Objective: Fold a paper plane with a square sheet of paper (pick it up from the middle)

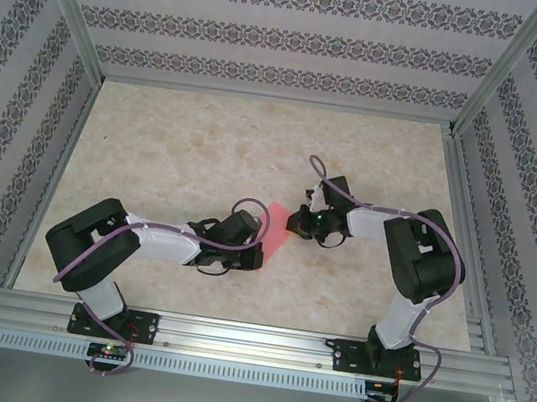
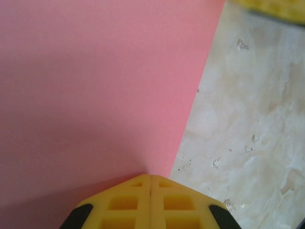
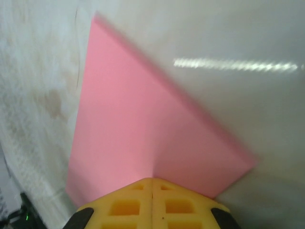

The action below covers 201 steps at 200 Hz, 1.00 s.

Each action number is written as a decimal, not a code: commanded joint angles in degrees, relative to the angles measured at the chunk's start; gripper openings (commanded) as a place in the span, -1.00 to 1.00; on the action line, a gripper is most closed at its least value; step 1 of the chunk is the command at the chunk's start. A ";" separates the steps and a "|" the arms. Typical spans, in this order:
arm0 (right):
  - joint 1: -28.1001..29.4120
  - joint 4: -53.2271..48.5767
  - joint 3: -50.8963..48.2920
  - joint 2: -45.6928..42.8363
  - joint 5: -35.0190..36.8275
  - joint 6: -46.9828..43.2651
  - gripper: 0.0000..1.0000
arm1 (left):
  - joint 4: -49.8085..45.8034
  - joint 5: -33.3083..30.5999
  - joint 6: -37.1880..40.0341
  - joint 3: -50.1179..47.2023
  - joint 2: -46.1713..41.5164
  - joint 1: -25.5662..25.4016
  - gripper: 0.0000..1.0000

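Overhead, the square sheet of paper sits at mid-table, spanning the gap between the two arms, its pink face partly covered by them. The left gripper meets the sheet's near-left side and the right gripper meets its far-right side; how the jaws stand cannot be judged from this height. At the left wrist, the left gripper has its yellow fingers pressed together with no gap, and the paper lies flat under their tips, so it is pressed there; marbled table lies to the right of the sheet's straight edge. At the right wrist, the right gripper is likewise closed tight, fingers flush, pressing on the sheet, with a faint fold line rising from the tips; focus is soft
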 commanded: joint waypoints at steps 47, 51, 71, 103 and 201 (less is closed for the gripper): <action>-6.09 -4.16 7.10 1.97 8.91 -3.16 -1.00 | -8.27 0.87 -0.49 -0.09 2.76 -0.77 -1.00; -6.00 -4.07 7.02 1.02 8.79 -2.89 -1.00 | -8.20 1.05 -0.40 0.22 2.47 -0.68 -1.00; -4.21 -5.80 6.31 -4.93 11.09 -2.17 -1.00 | -9.19 1.59 1.35 3.29 1.06 -0.29 -0.91; 0.85 -9.61 2.58 -14.19 20.09 1.03 -0.86 | -11.23 1.19 2.85 7.63 -2.47 1.64 -0.56; 15.56 -19.11 10.29 -5.51 36.21 8.99 -0.32 | -16.47 2.02 2.53 -0.64 -16.65 19.67 0.23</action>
